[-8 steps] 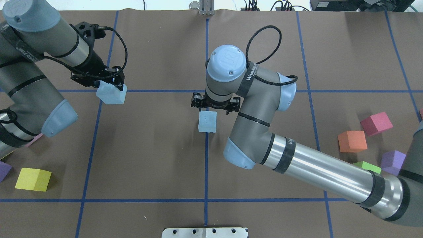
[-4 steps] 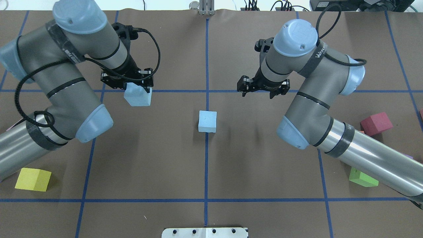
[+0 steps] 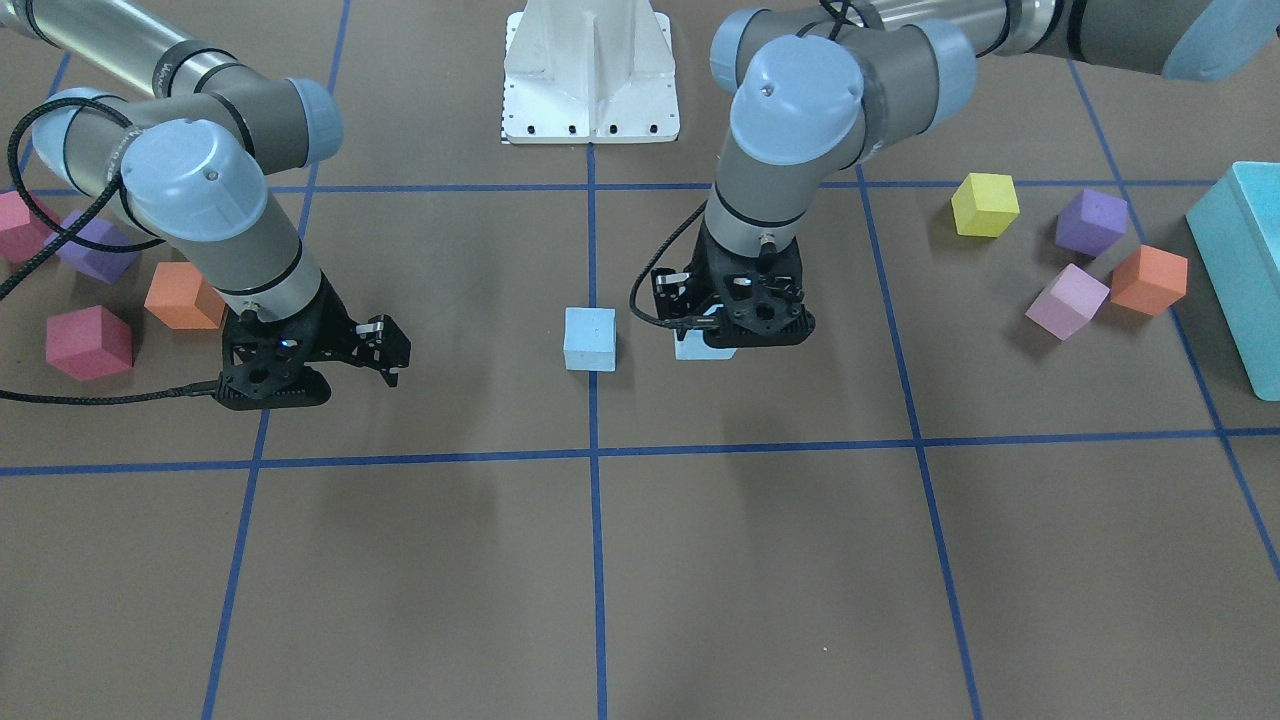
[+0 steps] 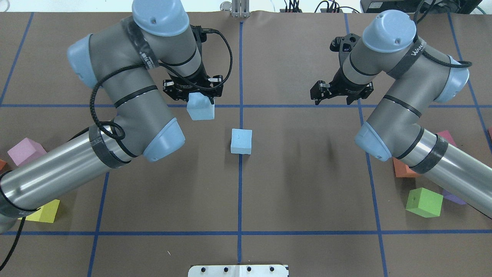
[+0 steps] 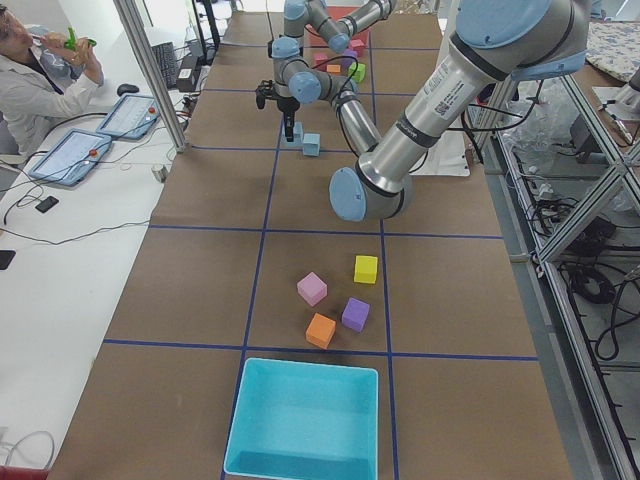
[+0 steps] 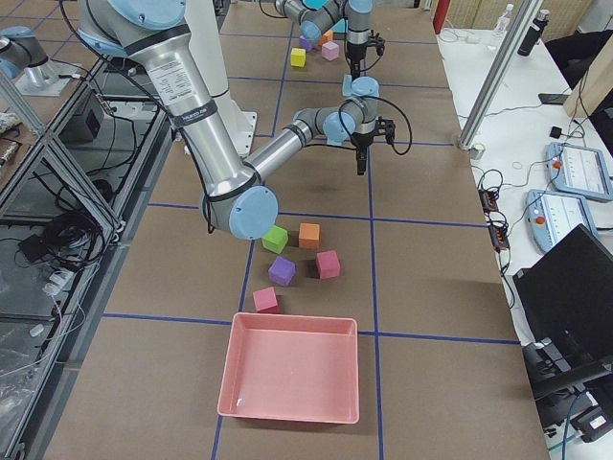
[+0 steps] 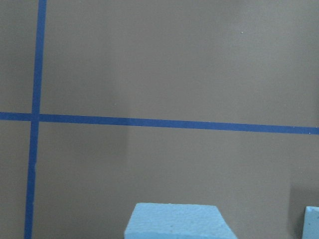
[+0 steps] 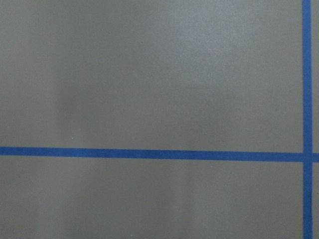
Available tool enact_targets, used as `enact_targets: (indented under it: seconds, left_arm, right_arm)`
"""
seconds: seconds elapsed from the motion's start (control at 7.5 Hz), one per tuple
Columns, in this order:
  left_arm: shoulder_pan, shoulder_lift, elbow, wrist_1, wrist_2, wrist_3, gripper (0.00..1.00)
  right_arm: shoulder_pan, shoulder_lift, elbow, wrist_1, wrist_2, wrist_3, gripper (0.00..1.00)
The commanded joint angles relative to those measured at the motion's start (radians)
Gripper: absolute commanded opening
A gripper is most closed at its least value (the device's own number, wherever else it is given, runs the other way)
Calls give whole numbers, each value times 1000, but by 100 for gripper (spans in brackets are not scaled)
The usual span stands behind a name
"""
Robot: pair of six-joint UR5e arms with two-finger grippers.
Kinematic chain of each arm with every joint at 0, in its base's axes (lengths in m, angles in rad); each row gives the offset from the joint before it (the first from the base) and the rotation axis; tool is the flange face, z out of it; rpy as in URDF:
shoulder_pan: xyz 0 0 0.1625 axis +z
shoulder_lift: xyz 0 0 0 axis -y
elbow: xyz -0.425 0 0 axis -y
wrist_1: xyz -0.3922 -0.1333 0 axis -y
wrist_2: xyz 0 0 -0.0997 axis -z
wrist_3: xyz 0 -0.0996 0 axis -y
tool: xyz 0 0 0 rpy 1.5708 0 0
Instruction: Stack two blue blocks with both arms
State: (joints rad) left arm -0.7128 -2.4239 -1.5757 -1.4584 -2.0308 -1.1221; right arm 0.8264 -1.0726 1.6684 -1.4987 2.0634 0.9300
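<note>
Status: we're clamping one blue block (image 4: 200, 109) in the left end effector (image 4: 200, 100), jaws clenched on it, holding it near the second blue block (image 4: 241, 141), on its left and not touching. That one is sitting on the table (image 4: 307, 192), on the centre gridline. The right end effector (image 4: 333, 100) is hanging released, carrying nothing, well apart from both.

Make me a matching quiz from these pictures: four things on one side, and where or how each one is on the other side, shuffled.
Things:
1. left claw
2. right claw
3. free block
4. green cube

States:
A. open, empty
B. on the centre tape line
C. shut on the held block
D. beside the right arm

Pairs: 1-C, 2-A, 3-B, 4-D
</note>
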Motion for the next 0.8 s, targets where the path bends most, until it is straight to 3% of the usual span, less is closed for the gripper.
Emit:
enact_targets:
  seconds: [0.0,0.4,0.67]
  left_arm:
    - [42,-50,49,0,50,1,62]
    - [128,-87,71,0,116,-22,62]
    - [145,-157,158,-7,139,-41,62]
  right_arm:
    - [7,-9,-1,2,4,-8,100]
    - [7,-15,-1,3,4,-8,100]
    - [5,-13,-2,3,4,-8,100]
